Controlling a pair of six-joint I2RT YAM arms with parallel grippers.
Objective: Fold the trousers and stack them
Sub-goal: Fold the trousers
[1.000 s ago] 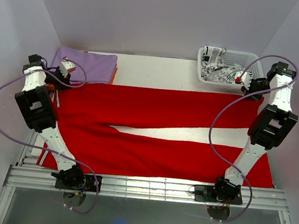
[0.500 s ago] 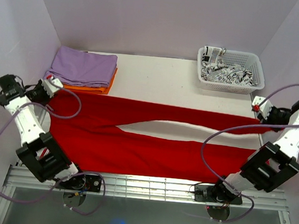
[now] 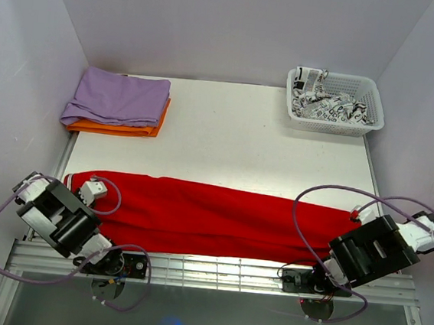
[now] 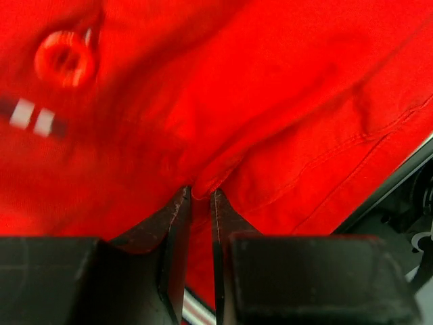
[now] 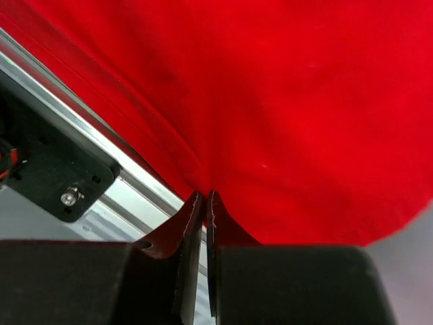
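**Trousers [image 3: 212, 217] lie in one red band along the near edge**

The trousers are bright red, plain and soft. They lie flat as a single long strip with no gap showing between the legs. The near hem reaches the metal rail [image 3: 214, 270] at the table's [image 3: 242, 142] near edge.

The long axis runs left to right, parallel to that edge, from the near-left corner almost to the near-right corner. The left end is a little broader. The left wrist view shows a red eyelet [image 4: 65, 59] there and a blurred white-striped piece [image 4: 30, 116] beside it.

The left gripper [image 3: 91, 191] is at the left end of the strip. Its fingers are drawn almost together, with a small ridge of red cloth pinched between the tips. The right gripper [image 3: 356, 215] is at the right end, its fingers likewise nearly touching and nipping a fold of the fabric just above the rail. The garment spans the whole stretch between the two.

Well apart, at the far-left corner, a lilac cloth [image 3: 119, 98] lies folded on an orange cloth [image 3: 120, 129]. At the far-right corner a white basket [image 3: 332, 127] holds a black-and-white patterned cloth [image 3: 326, 105].
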